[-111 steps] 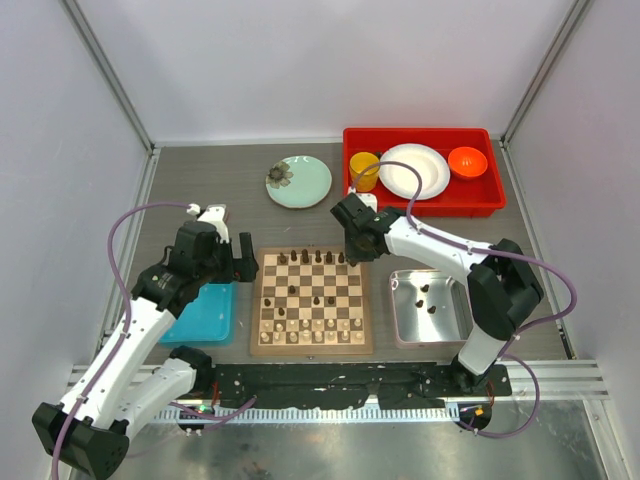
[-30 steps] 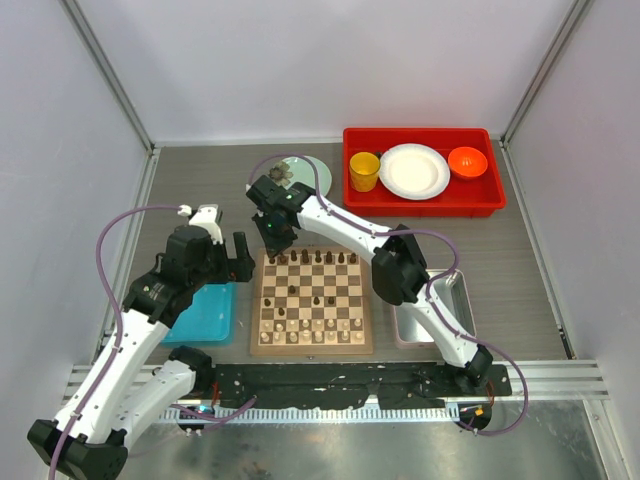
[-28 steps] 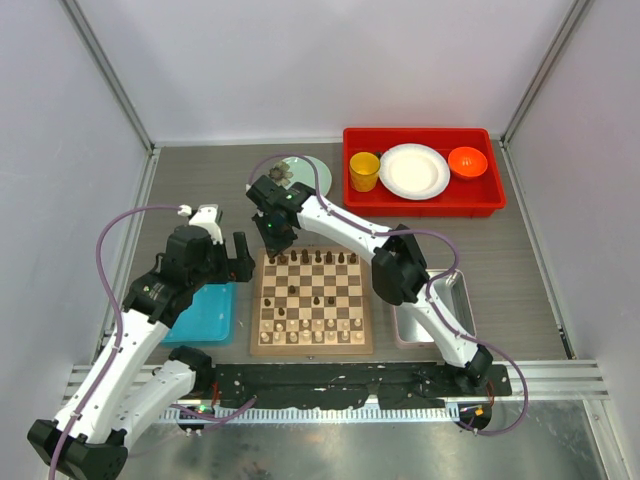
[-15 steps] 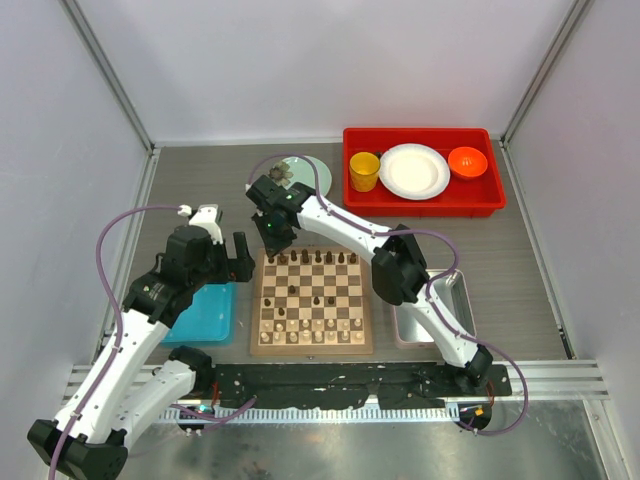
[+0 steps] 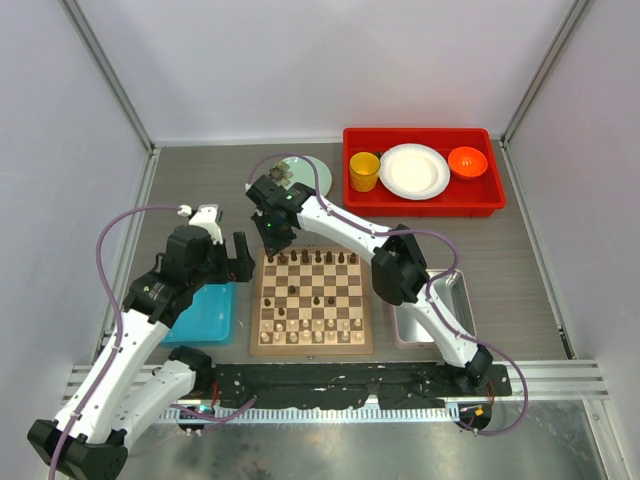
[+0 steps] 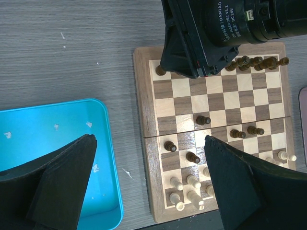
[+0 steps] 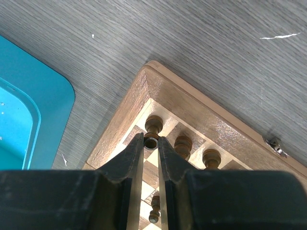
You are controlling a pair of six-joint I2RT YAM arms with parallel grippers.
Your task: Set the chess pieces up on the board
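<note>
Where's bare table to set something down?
Bare tabletop between left wall and green plate; also right of the metal tray, nearside of the red bin. Crowded: board far-left corner, right gripper shut on a dark piece.

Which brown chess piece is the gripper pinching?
The dark brown piece between the right gripper's fingertips, the corner piece on the board. The other brown pieces nearby stand free, untouched.
</note>
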